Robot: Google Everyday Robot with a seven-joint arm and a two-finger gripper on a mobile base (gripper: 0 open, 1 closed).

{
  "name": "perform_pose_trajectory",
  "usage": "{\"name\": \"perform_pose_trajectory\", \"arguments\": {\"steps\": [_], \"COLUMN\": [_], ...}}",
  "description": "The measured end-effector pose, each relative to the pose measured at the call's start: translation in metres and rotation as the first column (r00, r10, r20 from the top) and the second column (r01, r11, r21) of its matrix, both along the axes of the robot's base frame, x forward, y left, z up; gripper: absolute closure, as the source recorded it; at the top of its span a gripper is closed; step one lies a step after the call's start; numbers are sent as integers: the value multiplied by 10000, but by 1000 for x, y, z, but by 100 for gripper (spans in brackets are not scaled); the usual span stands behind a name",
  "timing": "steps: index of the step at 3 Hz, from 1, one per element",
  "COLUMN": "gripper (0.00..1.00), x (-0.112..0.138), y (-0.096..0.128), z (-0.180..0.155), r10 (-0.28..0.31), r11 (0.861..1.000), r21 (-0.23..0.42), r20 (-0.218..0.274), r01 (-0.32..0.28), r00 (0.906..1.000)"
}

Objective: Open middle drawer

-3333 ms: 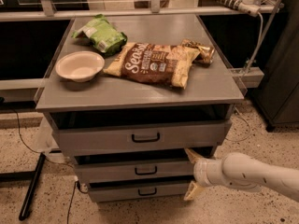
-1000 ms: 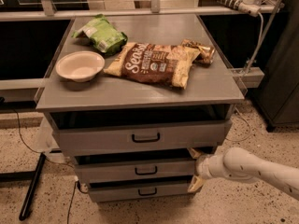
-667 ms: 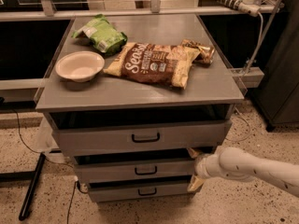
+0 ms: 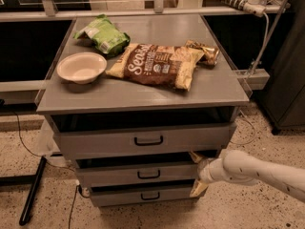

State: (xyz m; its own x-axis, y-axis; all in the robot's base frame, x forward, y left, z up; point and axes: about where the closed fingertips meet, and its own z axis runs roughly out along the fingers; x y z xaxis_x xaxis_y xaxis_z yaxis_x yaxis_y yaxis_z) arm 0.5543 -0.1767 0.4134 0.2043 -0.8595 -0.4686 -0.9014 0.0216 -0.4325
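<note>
The middle drawer (image 4: 138,174) is a wide, shallow grey drawer with a small black bar handle (image 4: 148,174), second of three in the grey cabinet. It stands out a little from the cabinet, with a dark gap above it. My gripper (image 4: 197,172) is at the drawer's right end, with one yellowish finger (image 4: 195,157) above and one (image 4: 198,189) below. The white arm (image 4: 257,171) reaches in from the lower right.
The top drawer (image 4: 147,140) and bottom drawer (image 4: 143,195) also stand slightly out. On the cabinet top (image 4: 143,97) lie a white bowl (image 4: 81,67), a green bag (image 4: 102,34), a brown chip bag (image 4: 157,65) and a small snack pack (image 4: 202,51). A black bar (image 4: 32,190) leans on the floor at left.
My gripper has moved a little left and down, closer against the right end of the middle drawer. The drawers look unchanged.
</note>
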Motion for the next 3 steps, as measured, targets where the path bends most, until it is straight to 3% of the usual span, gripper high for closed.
{"name": "perform_pose_trajectory", "arguments": {"steps": [1, 3], "gripper": [0, 42], "x": [1, 2], "y": [-1, 0], "z": [-14, -15], "r10": [-70, -69], "r11": [9997, 9997], "r21": [212, 221], "r20": [-302, -308], "r01": [77, 76], "r00": [9995, 9995]}}
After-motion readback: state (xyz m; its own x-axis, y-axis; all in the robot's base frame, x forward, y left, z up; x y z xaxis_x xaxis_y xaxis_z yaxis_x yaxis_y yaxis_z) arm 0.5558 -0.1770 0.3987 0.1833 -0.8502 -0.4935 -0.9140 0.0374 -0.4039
